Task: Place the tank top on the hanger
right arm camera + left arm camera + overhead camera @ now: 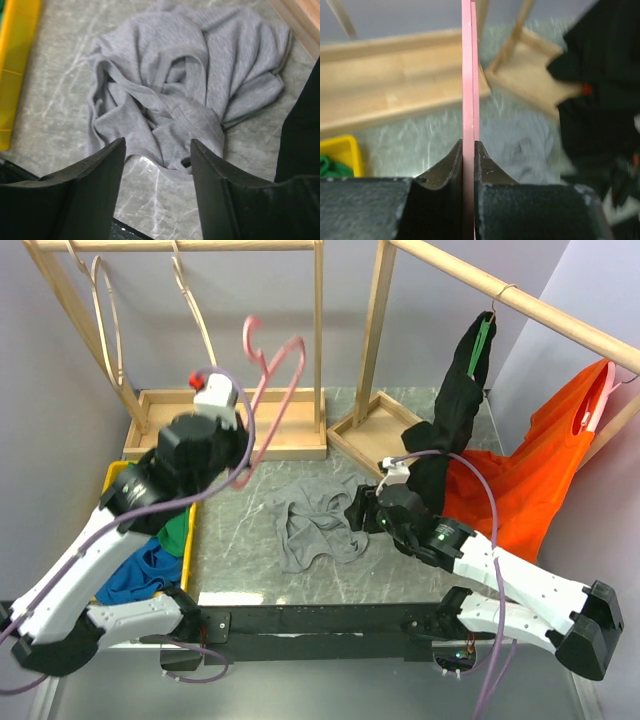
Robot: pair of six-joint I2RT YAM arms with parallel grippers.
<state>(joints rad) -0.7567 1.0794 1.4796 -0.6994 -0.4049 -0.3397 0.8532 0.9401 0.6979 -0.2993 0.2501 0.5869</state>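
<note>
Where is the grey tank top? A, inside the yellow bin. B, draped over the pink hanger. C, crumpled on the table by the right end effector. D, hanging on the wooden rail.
C: the tank top lies bunched on the table ahead of the open right end effector; the hanger held by the left end effector is bare.

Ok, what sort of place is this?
Likely a robotics lab bench staged as a laundry corner: pale wooden clothes racks, a yellow plastic laundry bin, and white robot arms mounted along the near edge.
</note>
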